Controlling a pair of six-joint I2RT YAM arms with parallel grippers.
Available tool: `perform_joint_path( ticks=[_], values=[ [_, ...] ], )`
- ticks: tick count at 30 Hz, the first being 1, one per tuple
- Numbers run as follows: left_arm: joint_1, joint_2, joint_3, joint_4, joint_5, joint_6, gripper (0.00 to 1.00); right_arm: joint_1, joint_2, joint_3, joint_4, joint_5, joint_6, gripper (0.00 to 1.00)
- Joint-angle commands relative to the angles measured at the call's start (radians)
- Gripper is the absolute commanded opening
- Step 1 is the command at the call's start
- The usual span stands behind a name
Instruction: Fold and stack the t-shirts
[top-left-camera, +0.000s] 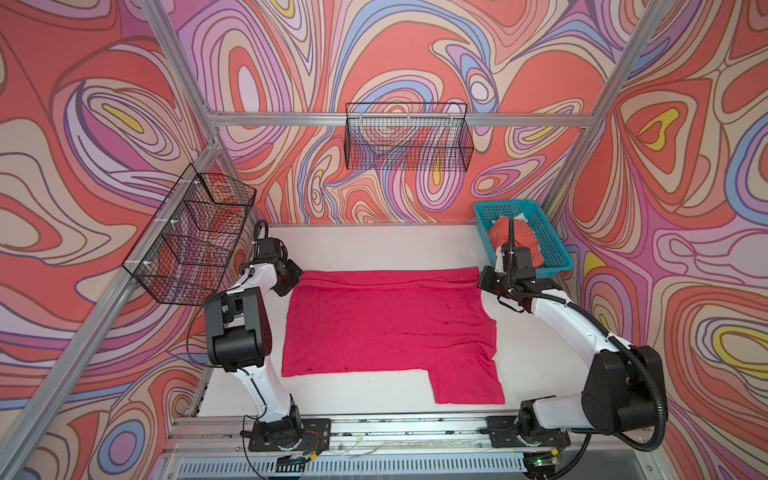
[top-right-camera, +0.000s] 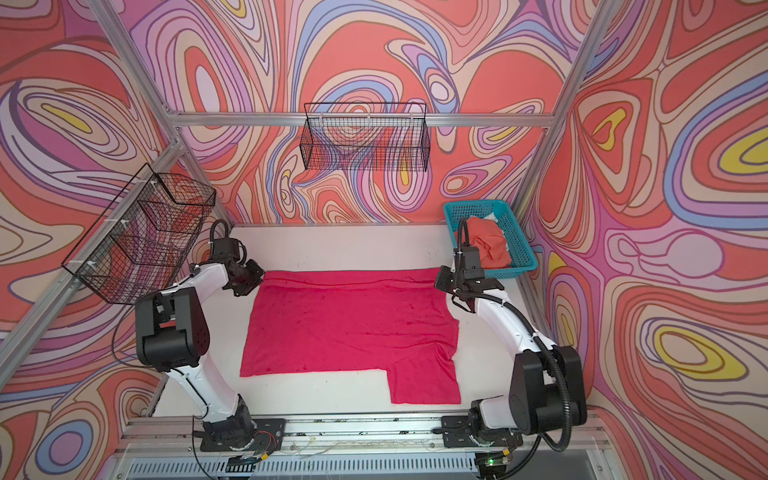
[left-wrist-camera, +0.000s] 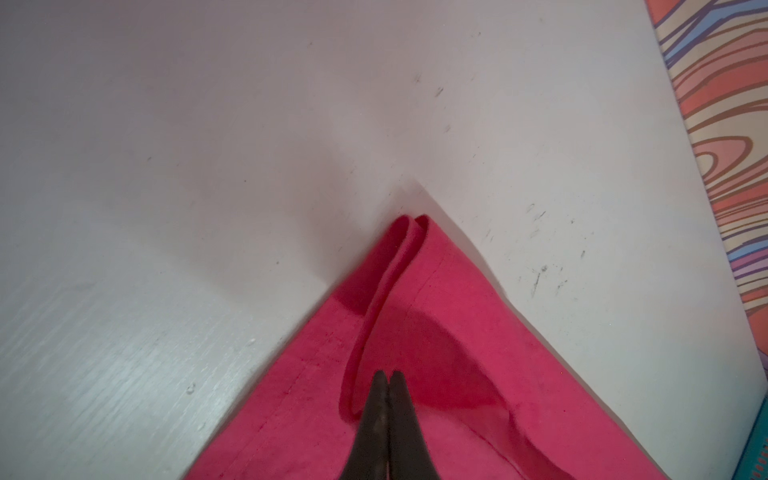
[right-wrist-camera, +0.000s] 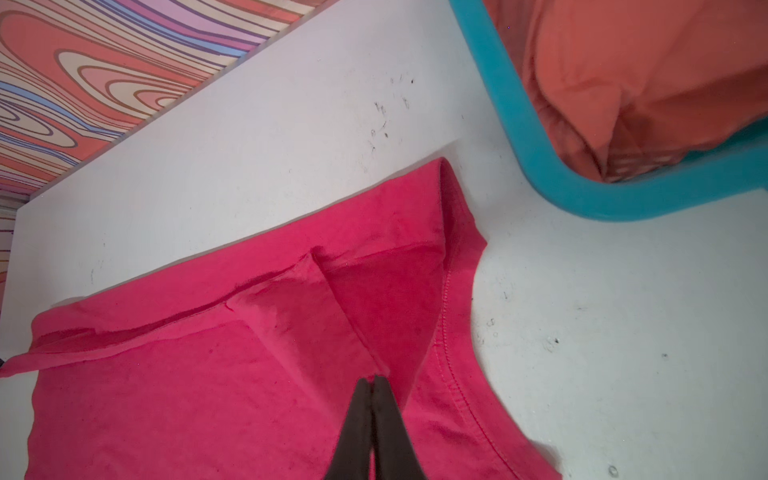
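Note:
A large magenta-pink t-shirt (top-left-camera: 386, 328) (top-right-camera: 349, 328) lies flat on the white table, one sleeve (top-left-camera: 465, 382) sticking out toward the near right. My left gripper (top-left-camera: 291, 284) (left-wrist-camera: 388, 374) sits at its far left corner, jaws shut, with a raised fold of the pink cloth running up to the tips. My right gripper (top-left-camera: 484, 284) (right-wrist-camera: 372, 378) is at the far right corner by the stitched hem, jaws shut, the cloth tenting to its tips. An orange-coral t-shirt (top-left-camera: 496, 239) (right-wrist-camera: 623, 62) lies crumpled in the teal basket (top-left-camera: 544, 232) (right-wrist-camera: 511, 104).
The teal basket stands at the table's far right corner, close to my right arm. A black wire basket (top-left-camera: 407, 137) hangs on the back wall and another (top-left-camera: 191, 237) on the left wall beside my left arm. The metal rail (top-left-camera: 374, 428) runs along the near edge.

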Motion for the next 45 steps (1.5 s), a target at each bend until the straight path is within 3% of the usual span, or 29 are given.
perform_joint_path(
  ticks=[1, 24, 37, 45],
  values=[
    [0.007, -0.018, 0.029, -0.035, 0.000, 0.011, 0.00, 0.006, -0.017, 0.011, -0.006, 0.008, 0.007, 0.00],
    [0.006, -0.036, 0.120, -0.073, 0.021, 0.004, 0.00, 0.006, -0.010, 0.227, -0.116, 0.040, -0.046, 0.00],
    [0.007, -0.109, 0.052, -0.078, -0.005, 0.005, 0.00, 0.006, -0.120, 0.160, -0.199, 0.034, -0.023, 0.00],
    [0.007, -0.124, -0.048, -0.079, -0.002, -0.004, 0.00, 0.006, -0.129, 0.026, -0.161, 0.031, -0.013, 0.00]
  ],
)
